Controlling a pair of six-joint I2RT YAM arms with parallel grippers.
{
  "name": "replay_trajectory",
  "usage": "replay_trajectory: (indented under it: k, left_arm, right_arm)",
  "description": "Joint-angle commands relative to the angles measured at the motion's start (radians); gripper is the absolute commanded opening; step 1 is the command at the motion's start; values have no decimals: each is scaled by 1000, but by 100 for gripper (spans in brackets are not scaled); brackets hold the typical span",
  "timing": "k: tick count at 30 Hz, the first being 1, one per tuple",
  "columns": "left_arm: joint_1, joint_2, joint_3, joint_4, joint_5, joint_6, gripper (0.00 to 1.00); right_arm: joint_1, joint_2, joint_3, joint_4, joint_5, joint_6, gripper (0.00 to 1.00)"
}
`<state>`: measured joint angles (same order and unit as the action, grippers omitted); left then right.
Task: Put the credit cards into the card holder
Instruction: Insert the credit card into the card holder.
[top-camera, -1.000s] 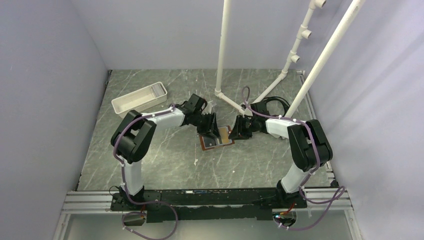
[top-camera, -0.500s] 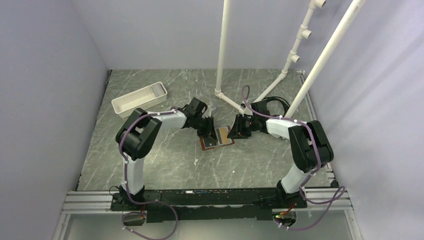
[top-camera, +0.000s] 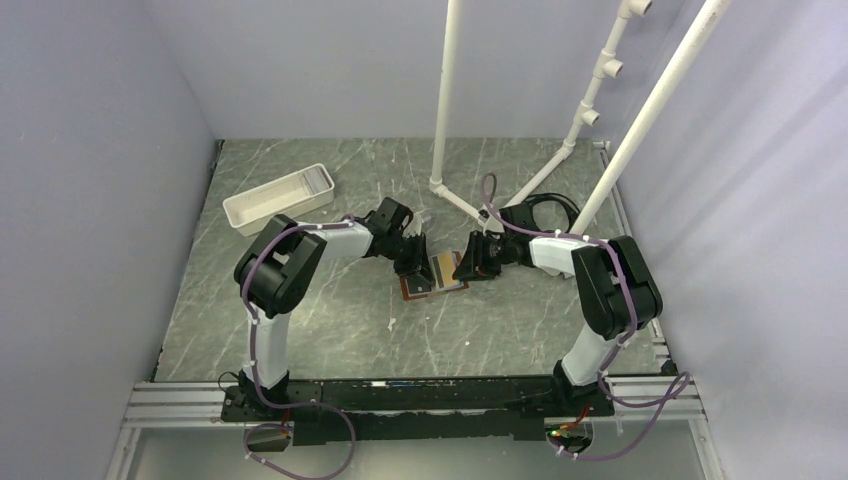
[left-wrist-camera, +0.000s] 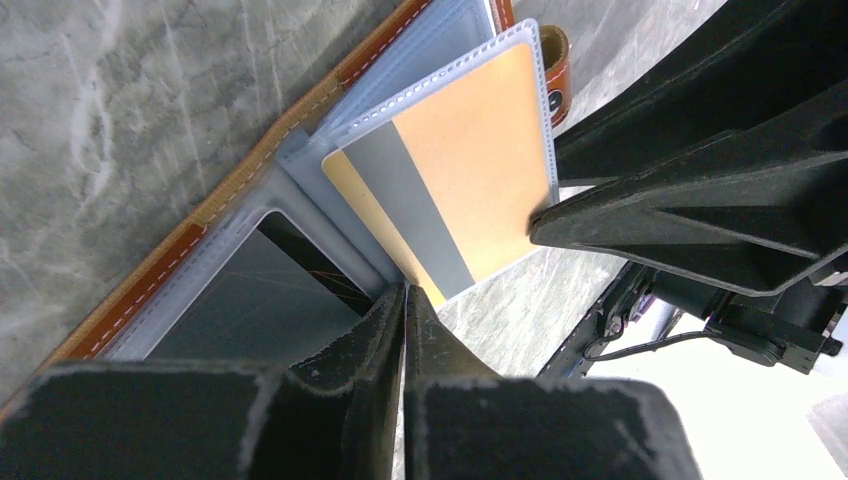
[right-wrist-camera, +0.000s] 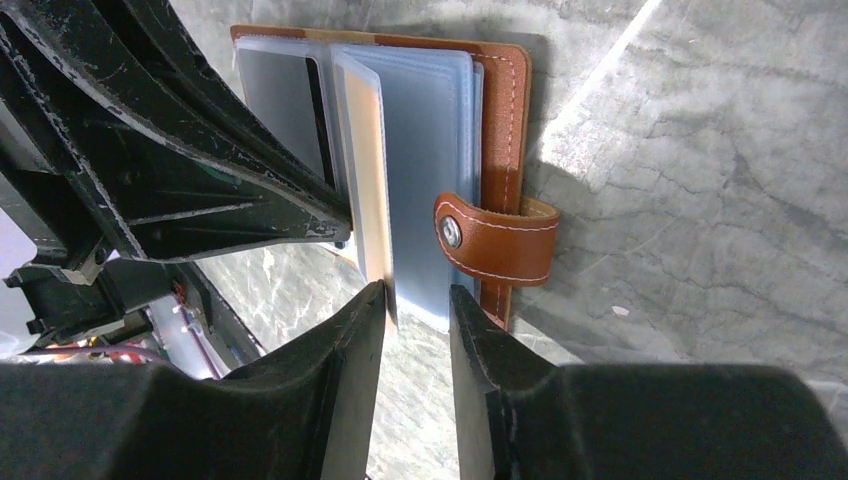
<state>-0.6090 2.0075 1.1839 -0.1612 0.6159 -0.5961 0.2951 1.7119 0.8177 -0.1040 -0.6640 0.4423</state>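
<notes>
- Brown leather folding card holder (right-wrist-camera: 503, 120) lies open on the grey marbled table (right-wrist-camera: 690, 200), right between the two arms, with its snap strap tab (right-wrist-camera: 500, 242) sticking out past the cover's edge.
- Gold credit card (left-wrist-camera: 485, 150) with a grey stripe sits in a clear plastic sleeve (right-wrist-camera: 428, 150), its near end poking out!
- Now the left gripper (left-wrist-camera: 404, 300): jaws pressed together at that card's protruding corner, and I can't tell whether they pinch it.
- And the right gripper (right-wrist-camera: 417, 300): jaws slightly parted, straddling the sleeves' lower edge, clamping nothing.
- Long white plastic tray (top-camera: 280, 197) sits well apart, far left.
</notes>
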Motion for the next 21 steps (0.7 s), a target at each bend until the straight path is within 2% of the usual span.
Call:
replay_trajectory:
  k: [1, 9, 18, 20, 21]
  left_arm:
    - [5, 19, -13, 7, -18, 6, 10]
    - [6, 18, -14, 2, -15, 12, 9]
    - [7, 15, -18, 13, -13, 7, 7]
    - [10, -18, -28, 24, -10, 0, 10]
    - [17, -33, -37, 32, -5, -6, 16]
  right_arm:
    - [11, -12, 18, 33, -15, -3, 33]
    - [22, -81, 21, -18, 35, -25, 37]
    - [92, -53, 46, 32, 12, 13, 34]
    - [111, -52, 56, 46, -1, 25, 33]
    - [123, -55, 64, 47, 1, 27, 33]
